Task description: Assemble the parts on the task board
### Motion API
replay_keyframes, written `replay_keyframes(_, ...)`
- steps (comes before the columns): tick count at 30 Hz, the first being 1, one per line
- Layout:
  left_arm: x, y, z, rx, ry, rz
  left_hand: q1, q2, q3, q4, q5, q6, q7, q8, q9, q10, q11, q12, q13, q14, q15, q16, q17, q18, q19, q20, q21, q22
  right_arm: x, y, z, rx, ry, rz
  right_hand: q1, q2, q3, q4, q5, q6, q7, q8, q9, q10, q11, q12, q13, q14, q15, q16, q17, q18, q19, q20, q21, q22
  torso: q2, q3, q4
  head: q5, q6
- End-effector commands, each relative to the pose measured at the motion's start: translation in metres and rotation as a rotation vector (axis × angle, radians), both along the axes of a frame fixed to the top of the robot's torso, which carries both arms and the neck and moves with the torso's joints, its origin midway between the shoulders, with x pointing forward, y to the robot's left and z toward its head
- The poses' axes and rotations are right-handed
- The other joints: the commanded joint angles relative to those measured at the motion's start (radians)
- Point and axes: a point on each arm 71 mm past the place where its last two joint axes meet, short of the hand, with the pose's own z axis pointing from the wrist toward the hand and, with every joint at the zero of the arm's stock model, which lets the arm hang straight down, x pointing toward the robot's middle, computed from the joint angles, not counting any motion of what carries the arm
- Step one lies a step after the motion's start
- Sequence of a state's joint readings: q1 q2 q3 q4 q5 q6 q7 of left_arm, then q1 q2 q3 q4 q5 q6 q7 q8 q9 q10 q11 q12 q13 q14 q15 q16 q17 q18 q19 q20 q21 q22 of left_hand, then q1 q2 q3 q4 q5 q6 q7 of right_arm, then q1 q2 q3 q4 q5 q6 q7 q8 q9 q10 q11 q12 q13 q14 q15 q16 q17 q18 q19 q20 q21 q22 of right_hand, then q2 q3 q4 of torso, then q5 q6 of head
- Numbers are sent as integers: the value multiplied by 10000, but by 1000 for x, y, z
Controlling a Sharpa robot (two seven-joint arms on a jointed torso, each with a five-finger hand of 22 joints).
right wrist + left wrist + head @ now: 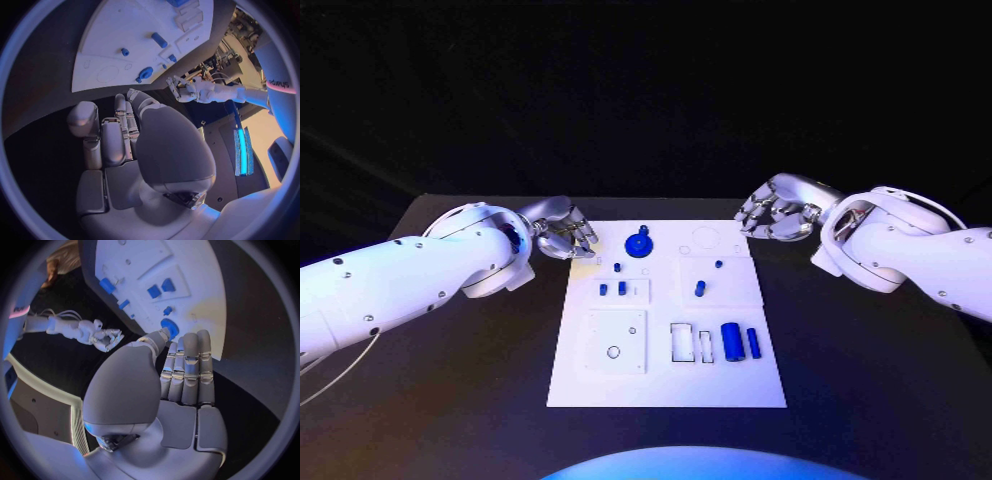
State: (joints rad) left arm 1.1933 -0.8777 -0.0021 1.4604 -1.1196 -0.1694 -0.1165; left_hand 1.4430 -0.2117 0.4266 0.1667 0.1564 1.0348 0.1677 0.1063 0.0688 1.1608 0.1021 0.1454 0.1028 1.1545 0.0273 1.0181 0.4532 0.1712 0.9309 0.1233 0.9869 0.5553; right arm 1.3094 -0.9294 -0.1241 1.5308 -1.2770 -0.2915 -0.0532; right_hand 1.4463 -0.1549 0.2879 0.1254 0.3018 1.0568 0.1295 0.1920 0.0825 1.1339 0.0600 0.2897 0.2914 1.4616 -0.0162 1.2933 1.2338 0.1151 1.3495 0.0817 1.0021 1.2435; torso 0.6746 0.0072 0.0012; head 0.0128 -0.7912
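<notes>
The white task board (668,372) lies in the middle of the black table. On it are a round blue knob (640,243) at the far end, small blue pegs (700,288) in the middle, and two blue cylinders (730,342) at the near right. My left hand (567,236) hovers at the board's far left corner, holding nothing. My right hand (776,214) hovers off the far right corner, also holding nothing. In the left wrist view the left hand (184,372) has straight fingers reaching toward the knob (169,328). The right wrist view shows the right hand (115,135) before the board (119,30).
Bare black table (877,380) surrounds the board on both sides and in front. A raised white square plate (616,341) with a small hole sits at the board's near left, and a rectangular slot (682,341) lies beside the cylinders.
</notes>
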Motion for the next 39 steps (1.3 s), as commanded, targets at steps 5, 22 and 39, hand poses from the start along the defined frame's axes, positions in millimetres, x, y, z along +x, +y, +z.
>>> replay_keyframes(5,-6,11,16,-6707,1112,1760,237,244,-16,-122,-5,170,39,44,4,57,-2,139,45,-123,-3,-551,-305,140,-76,-1,-386,-261,-8,22,-17,-3402,-965,839,-116,-164,240,-80,47,197,-15,-219,-41,312,-2,-554,-471,627,1,551,554,-211,327,-26,890,621,25,-25,23,-385,115)
replay_keyframes(22,-18,12,21,-9395,1950,2164,321,351,-100,-264,-5,159,62,40,-10,25,3,219,70,-162,1,-762,-403,137,-62,-4,-567,-384,-12,55,-43,-4234,-1081,1386,-281,-300,416,-136,249,178,136,-448,-76,265,125,-1046,-853,654,78,891,883,-317,519,97,1463,1040,35,-9,17,-447,122)
replay_keyframes(39,-21,14,22,-9521,2081,2248,383,390,-127,-365,-4,98,108,10,-21,-44,35,231,69,-165,15,-830,-434,135,-38,-5,-609,-417,-9,61,-56,-4595,-824,1422,-221,-216,734,-289,208,330,117,-483,-52,473,106,-1166,-1000,653,70,1033,1004,-368,626,119,1822,1304,32,2,7,-438,58)
